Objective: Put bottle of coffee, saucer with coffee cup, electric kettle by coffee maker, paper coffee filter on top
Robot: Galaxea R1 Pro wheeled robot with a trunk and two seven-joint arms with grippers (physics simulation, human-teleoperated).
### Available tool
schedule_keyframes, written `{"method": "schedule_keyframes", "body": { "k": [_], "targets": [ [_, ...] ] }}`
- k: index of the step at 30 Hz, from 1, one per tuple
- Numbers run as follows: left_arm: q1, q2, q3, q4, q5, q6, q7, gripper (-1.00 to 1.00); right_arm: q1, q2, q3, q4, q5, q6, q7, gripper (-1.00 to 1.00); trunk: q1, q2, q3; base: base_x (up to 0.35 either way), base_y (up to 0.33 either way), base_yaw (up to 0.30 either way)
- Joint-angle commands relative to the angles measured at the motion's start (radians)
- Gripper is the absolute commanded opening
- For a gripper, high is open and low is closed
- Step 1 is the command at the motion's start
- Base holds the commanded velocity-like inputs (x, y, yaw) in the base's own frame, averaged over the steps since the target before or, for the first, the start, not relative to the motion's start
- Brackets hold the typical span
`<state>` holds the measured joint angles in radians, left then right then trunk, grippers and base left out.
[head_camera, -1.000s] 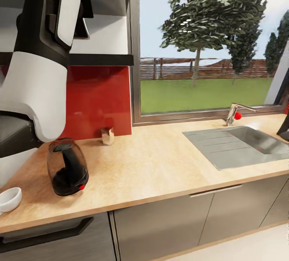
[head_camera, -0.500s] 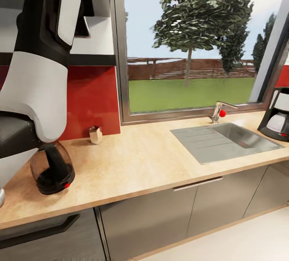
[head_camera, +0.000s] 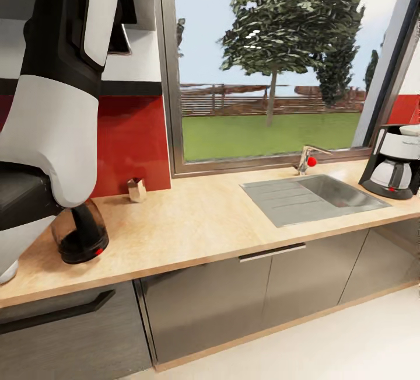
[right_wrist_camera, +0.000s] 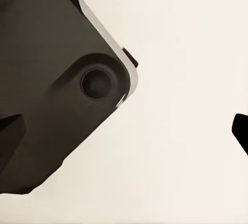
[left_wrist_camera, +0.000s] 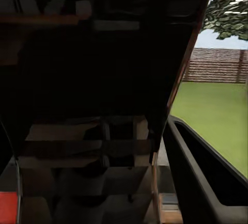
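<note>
The robot faces the kitchen countertop (head_camera: 198, 222), its left arm (head_camera: 58, 105) raised high toward the shelving; whether either gripper is open, closed or holding anything cannot be told from these views. The coffee maker (head_camera: 392, 161) stands at the far right beyond the sink (head_camera: 309, 196), while the electric kettle (head_camera: 79, 234) sits well apart at the left end. In my judgement this is a transit step, and the next move calls for closing on the coffee maker.
</note>
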<state>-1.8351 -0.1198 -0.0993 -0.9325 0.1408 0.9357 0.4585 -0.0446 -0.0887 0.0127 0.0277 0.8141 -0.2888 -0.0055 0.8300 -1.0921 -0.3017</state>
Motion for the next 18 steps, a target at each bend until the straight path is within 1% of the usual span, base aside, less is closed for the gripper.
{"method": "schedule_keyframes", "body": {
  "k": [1,6,11,16,17,18],
  "targets": [
    [-0.001,0.000,-0.002,0.000,0.008,0.003,0.008,-1.00,-0.001,0.000,0.001,0.003,-0.001,-0.005,-0.001,1.00,-0.001,-0.001,-0.001,-0.312,-0.097,0.000],
    [-0.001,0.000,-0.002,0.000,0.008,0.003,0.008,-1.00,-0.001,0.000,0.001,0.003,-0.001,-0.004,-0.001,1.00,-0.001,-0.001,-0.001,-0.290,-0.092,0.000],
    [-0.001,0.000,-0.002,0.000,0.009,0.003,0.008,-1.00,-0.001,0.000,0.001,0.003,-0.001,-0.004,0.000,1.00,-0.001,-0.001,-0.001,-0.145,-0.022,0.000],
    [-0.001,0.000,-0.002,0.000,0.010,0.003,0.003,-1.00,-0.001,0.000,0.001,0.003,-0.001,-0.007,0.002,1.00,-0.001,-0.001,-0.001,-0.033,-0.002,0.000],
    [-0.001,0.000,-0.003,-0.003,0.010,0.003,-0.010,-1.00,-0.001,0.000,0.001,0.003,-0.001,-0.007,0.002,1.00,-0.001,-0.001,-0.001,-0.004,0.000,0.000],
    [0.007,-0.004,-0.003,-0.062,0.011,0.003,-0.062,-1.00,-0.001,0.000,0.001,0.002,-0.001,-0.007,0.001,1.00,-0.001,-0.001,-0.001,0.000,0.000,0.000]
  ]
}}
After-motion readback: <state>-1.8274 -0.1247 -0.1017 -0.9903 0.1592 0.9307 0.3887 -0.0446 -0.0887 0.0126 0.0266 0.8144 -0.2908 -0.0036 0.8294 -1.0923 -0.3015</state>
